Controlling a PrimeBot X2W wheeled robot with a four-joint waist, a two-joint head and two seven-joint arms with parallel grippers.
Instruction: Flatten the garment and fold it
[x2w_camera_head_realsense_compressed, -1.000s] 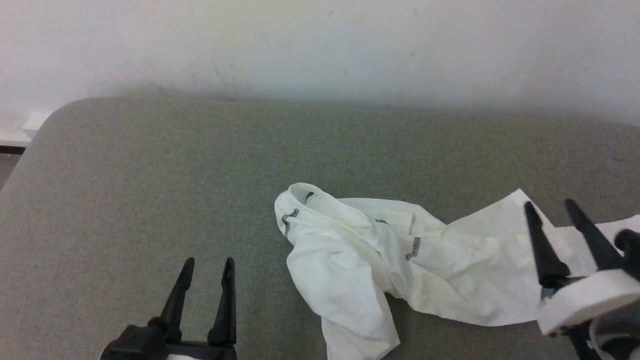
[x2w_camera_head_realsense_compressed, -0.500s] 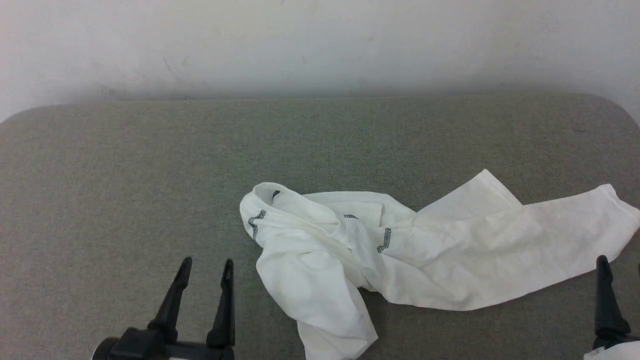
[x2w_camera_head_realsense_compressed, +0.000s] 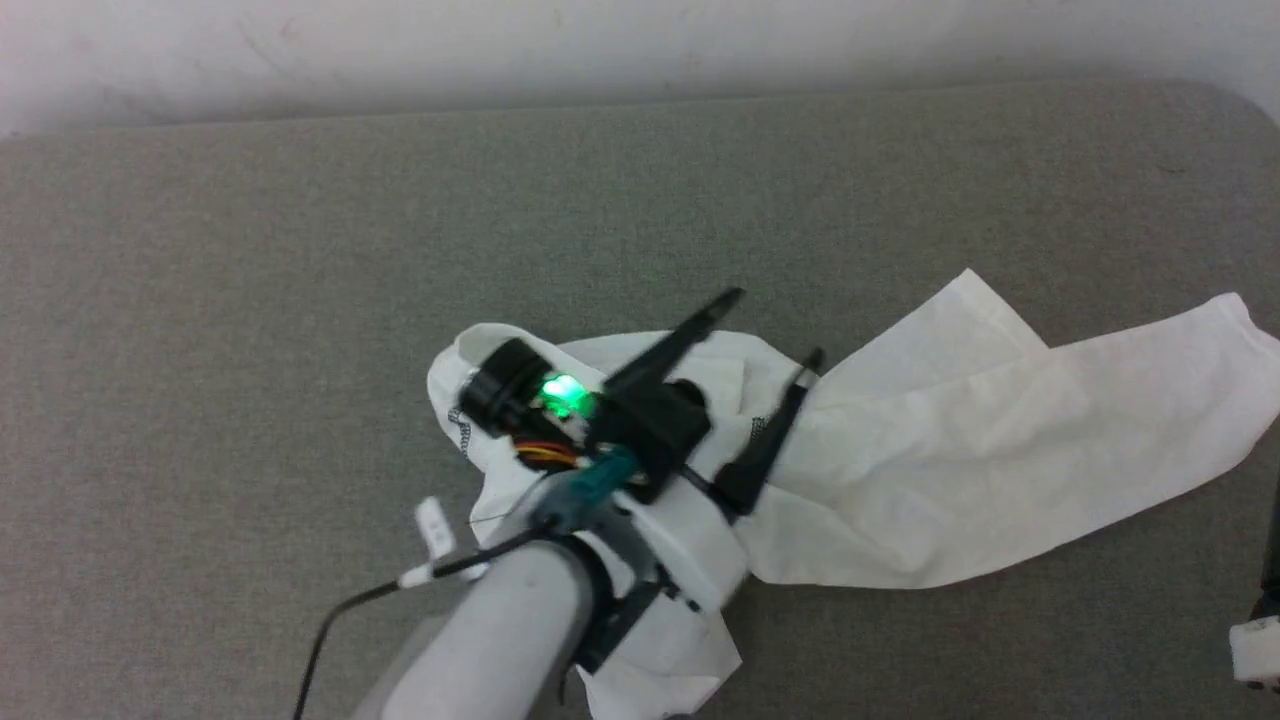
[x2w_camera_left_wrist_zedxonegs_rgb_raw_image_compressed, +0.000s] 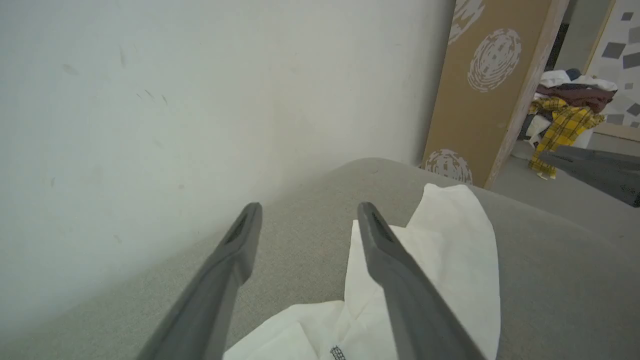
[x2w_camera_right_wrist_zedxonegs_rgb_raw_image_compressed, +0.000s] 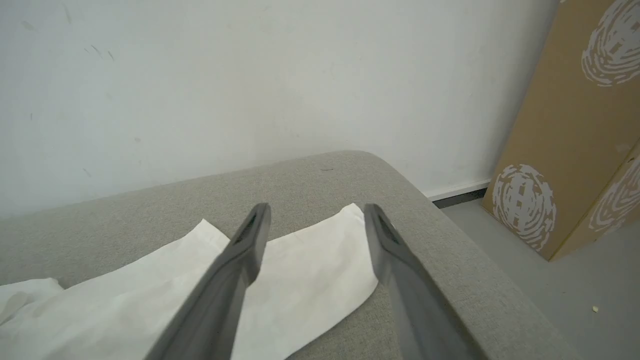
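The garment (x2w_camera_head_realsense_compressed: 980, 450) lies crumpled on the grey padded surface (x2w_camera_head_realsense_compressed: 200, 300), running from the centre of the head view to its right edge. It is bunched in the middle, with a wide flat part spread toward the upper right. The left gripper (x2w_camera_head_realsense_compressed: 775, 325) hangs over the bunched part at centre, its two dark fingers well apart and holding nothing. In the right wrist view the right gripper (x2w_camera_right_wrist_zedxonegs_rgb_raw_image_compressed: 317, 209) is likewise spread and empty, above the cloth's flat end near the surface's rounded corner — a patterned cardboard panel (x2w_camera_right_wrist_zedxonegs_rgb_raw_image_compressed: 575, 150) stands at far right.
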